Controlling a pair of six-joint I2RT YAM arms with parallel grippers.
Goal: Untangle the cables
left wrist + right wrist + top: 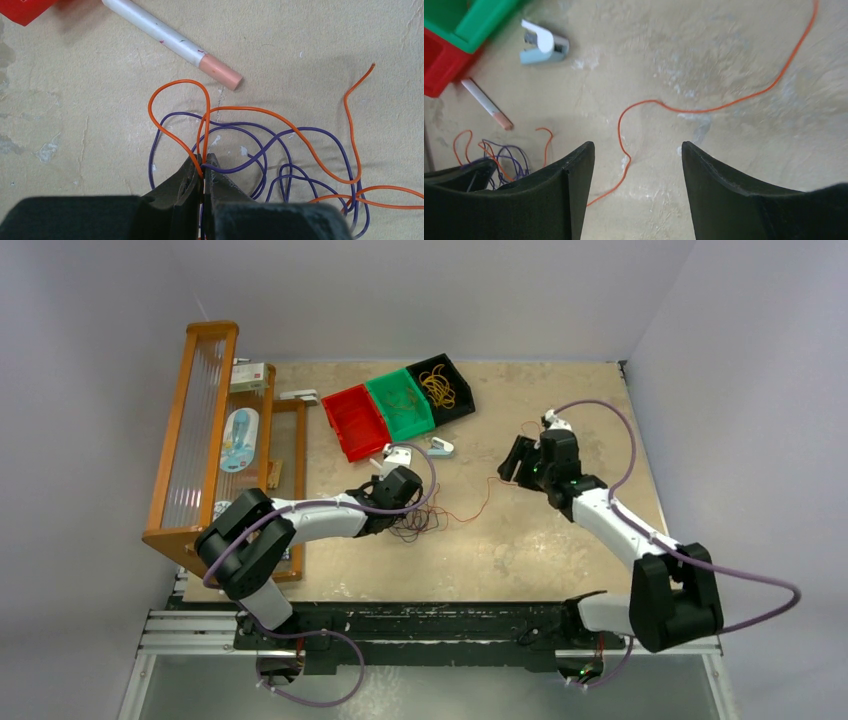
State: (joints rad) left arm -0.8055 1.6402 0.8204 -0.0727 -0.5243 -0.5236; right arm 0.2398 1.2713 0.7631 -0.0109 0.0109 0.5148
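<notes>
An orange cable [250, 108] and a purple cable [320, 131] lie looped through each other on the beige table. In the top view the tangle [415, 523] sits just below my left gripper [400, 490]. My left gripper [204, 161] is shut, with the orange cable and a purple strand pinched between its fingertips. The orange cable [478, 508] runs on to the right towards my right gripper [519, 462]. My right gripper [638, 150] is open and empty above a loose stretch of the orange cable [704, 110]. The tangle [499, 155] shows at that view's lower left.
A white pen with a pink cap [172, 41] lies just beyond the tangle. A small white and blue stapler [543, 47] lies nearby. Red [354, 422], green [400, 403] and black [442, 387] bins stand at the back. A wooden rack [200, 440] lines the left side.
</notes>
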